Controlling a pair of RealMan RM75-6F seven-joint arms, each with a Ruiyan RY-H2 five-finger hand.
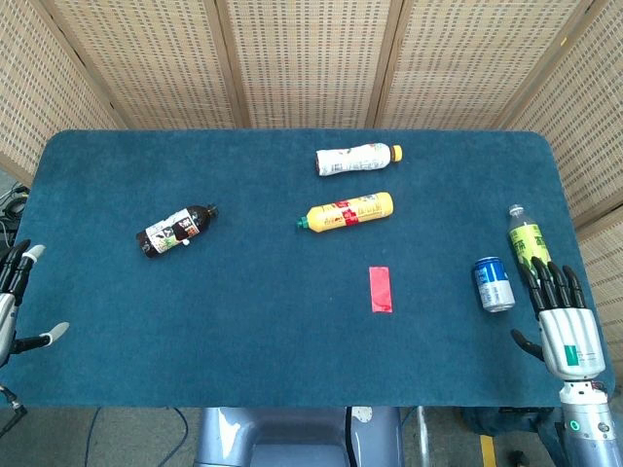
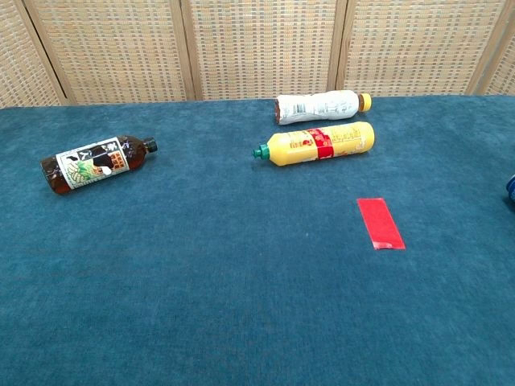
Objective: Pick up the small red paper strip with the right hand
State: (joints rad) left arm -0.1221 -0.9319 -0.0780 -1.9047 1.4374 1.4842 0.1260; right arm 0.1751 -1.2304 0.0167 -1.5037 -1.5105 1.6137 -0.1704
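Observation:
The small red paper strip (image 1: 380,289) (image 2: 380,223) lies flat on the blue table cloth, right of centre and toward the front. My right hand (image 1: 562,316) hovers over the table's right front edge, fingers extended and apart, holding nothing, well to the right of the strip. My left hand (image 1: 18,297) shows at the far left edge, fingers spread and empty. Neither hand appears in the chest view.
A blue can (image 1: 494,283) lies between the strip and my right hand, with a green-labelled bottle (image 1: 527,240) just behind it. A yellow bottle (image 1: 348,212) (image 2: 318,143), a white bottle (image 1: 356,159) (image 2: 320,106) and a dark bottle (image 1: 177,230) (image 2: 95,163) lie farther back.

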